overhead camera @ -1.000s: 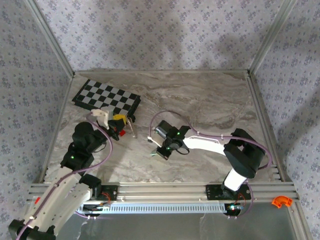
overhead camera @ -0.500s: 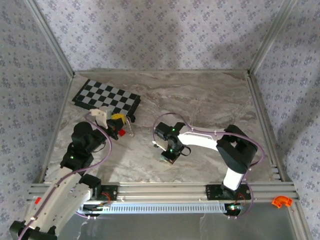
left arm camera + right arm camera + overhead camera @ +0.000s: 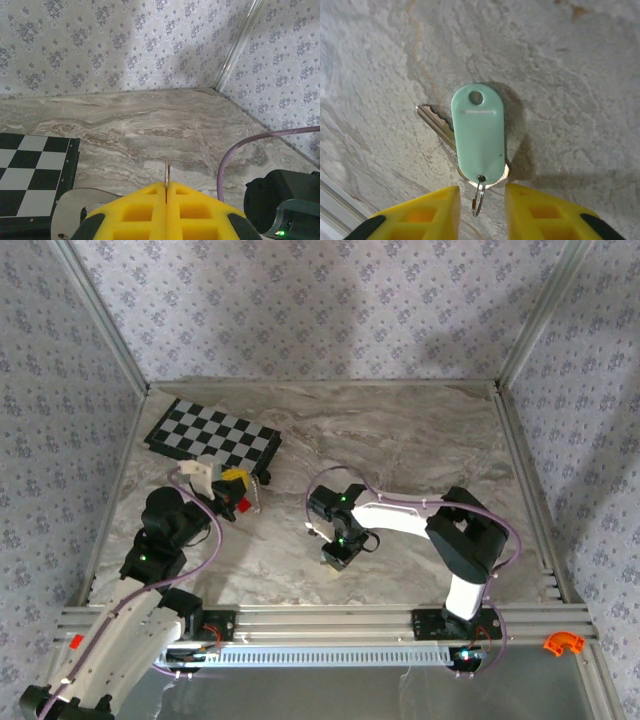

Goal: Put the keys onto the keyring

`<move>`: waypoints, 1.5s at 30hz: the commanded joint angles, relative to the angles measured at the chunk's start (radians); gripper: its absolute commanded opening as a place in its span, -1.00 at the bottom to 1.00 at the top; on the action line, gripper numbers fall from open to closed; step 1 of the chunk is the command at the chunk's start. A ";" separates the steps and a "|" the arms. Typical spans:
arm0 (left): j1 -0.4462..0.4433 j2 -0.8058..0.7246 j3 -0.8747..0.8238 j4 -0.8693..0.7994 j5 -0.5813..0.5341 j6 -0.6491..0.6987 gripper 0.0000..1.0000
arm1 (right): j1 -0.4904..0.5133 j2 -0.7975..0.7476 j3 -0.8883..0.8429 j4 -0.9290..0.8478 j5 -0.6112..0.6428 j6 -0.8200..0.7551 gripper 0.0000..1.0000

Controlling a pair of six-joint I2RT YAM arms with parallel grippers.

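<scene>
Found keyring point(image 3: 167, 172) clenched edge-up in left gripper point(image 3: 166, 194), keys point(image 3: 479, 132) lying loose on table point(image 3: 570, 75) before parted, empty jaws of right gripper point(image 3: 481, 200); pickup and threading judged outstanding.

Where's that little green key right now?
In the right wrist view, the green-tagged key lies flat on the marble table, just ahead of the open right gripper.

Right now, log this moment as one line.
left end effector: shut on keyring | right end effector: open above key | key: flat on table
</scene>
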 commanded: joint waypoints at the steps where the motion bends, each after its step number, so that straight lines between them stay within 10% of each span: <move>1: 0.007 -0.018 -0.001 0.060 0.005 -0.010 -1.00 | -0.014 -0.088 -0.040 0.042 -0.021 0.064 -0.21; 19: 0.007 -0.014 -0.010 0.090 0.035 -0.029 -1.00 | 0.037 -0.629 -0.695 0.845 0.055 0.287 0.16; 45: 0.007 -0.015 -0.015 0.109 0.043 -0.038 -1.00 | 0.052 -0.533 -0.689 0.799 0.043 0.213 -0.17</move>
